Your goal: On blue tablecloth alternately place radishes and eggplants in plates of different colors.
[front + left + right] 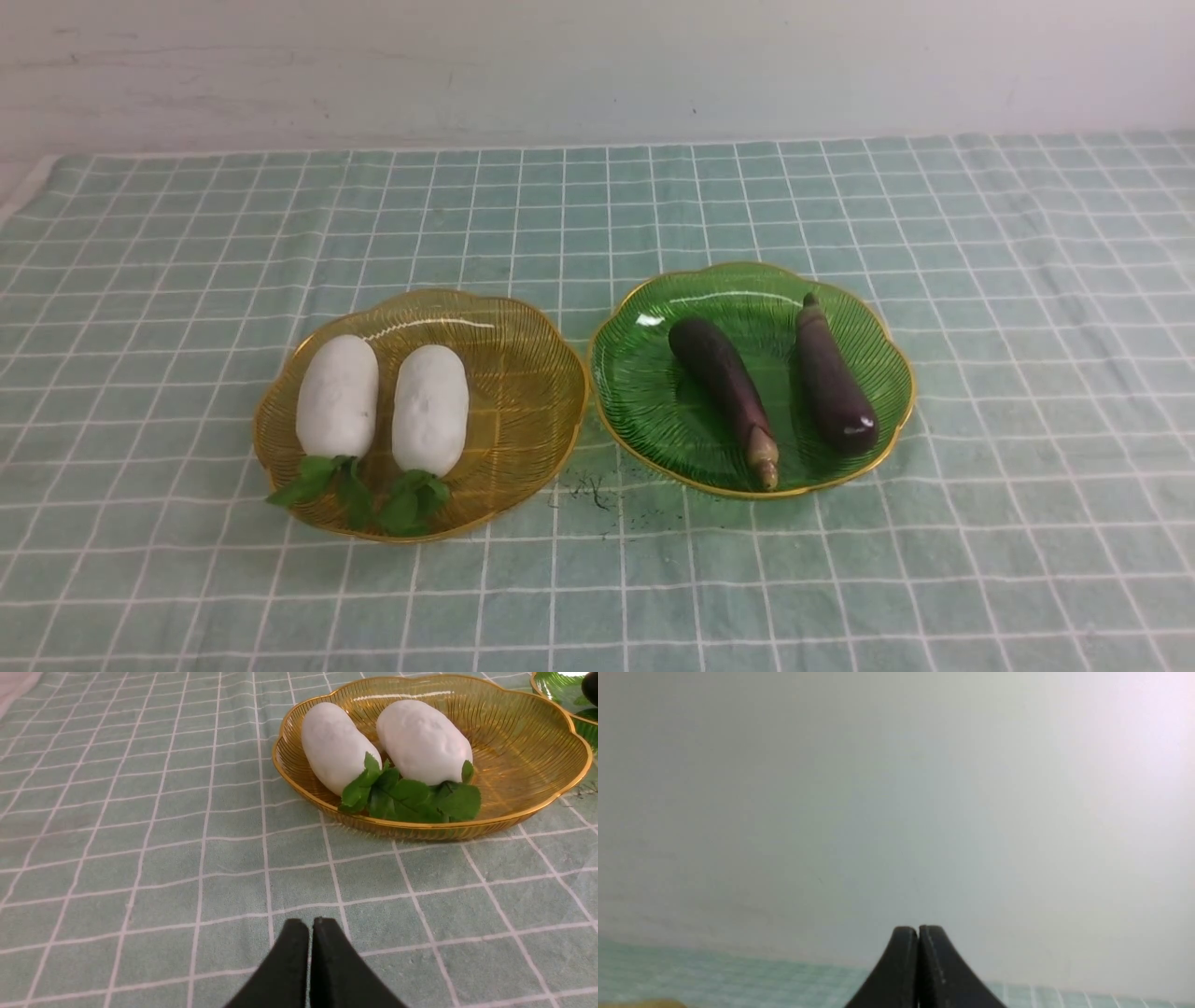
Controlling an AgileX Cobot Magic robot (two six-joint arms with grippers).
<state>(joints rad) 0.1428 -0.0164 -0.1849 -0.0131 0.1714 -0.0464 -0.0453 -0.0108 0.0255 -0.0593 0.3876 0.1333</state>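
On the blue tablecloth [597,215] the amber-yellow plate [523,373] holds two white radishes [337,395] [429,409] side by side, leaves toward me. The green plate [644,392] to its right holds two dark purple eggplants [724,378] [834,383]. In the left wrist view the yellow plate [528,742] and both radishes [334,746] [423,742] show ahead of my left gripper [310,921], which is shut and empty above bare cloth [140,858]. My right gripper [918,929] is shut and empty, raised and facing the wall. Neither gripper shows in the front view.
A pale wall [597,65] runs behind the table's far edge. A small dark smudge [593,490] marks the cloth between the plates at the front. A sliver of the green plate [558,683] shows in the left wrist view.
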